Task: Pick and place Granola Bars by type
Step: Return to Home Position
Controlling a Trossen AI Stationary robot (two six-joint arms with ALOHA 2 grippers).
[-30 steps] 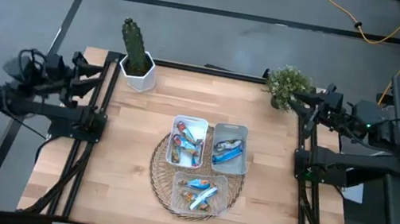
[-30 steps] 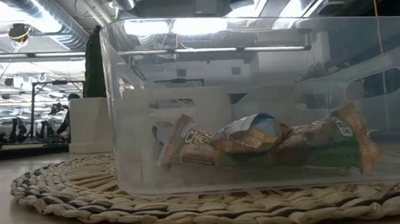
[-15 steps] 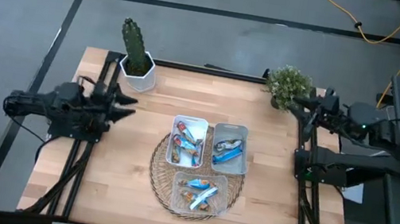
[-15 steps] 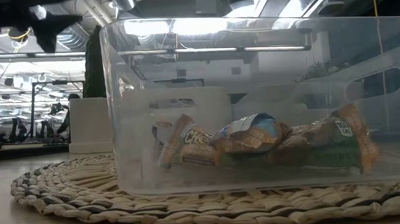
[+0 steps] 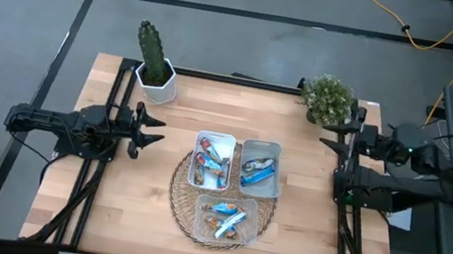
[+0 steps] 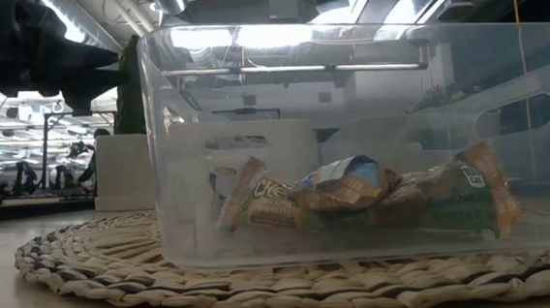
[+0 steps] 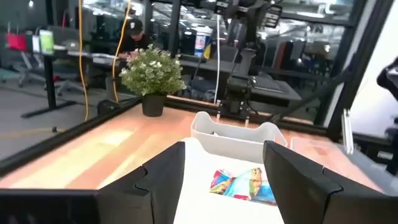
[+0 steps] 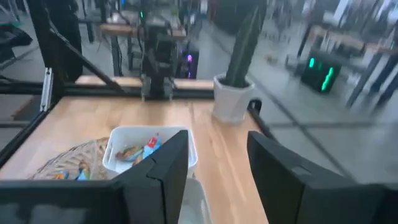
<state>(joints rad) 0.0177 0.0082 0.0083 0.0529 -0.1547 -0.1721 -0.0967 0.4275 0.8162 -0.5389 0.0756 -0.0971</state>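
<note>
Low view cuts off the clear bin (image 6: 349, 100) holding granola bars (image 6: 345, 190).

Granola Bars (image 5: 213, 163) in trays (image 5: 216, 135) — on mat (image 5: 177, 194)

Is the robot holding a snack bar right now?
No, the left tool and the right tool are both open and empty, off to the sides of the granola bars.

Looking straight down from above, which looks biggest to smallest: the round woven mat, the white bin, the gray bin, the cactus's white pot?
1. Woven mat, clearly the largest.
2. White bin and gray bin, alike in size; no ranking between them.
3. Cactus's white pot, smallest, even if it stands slightly nearer the camera.
</note>
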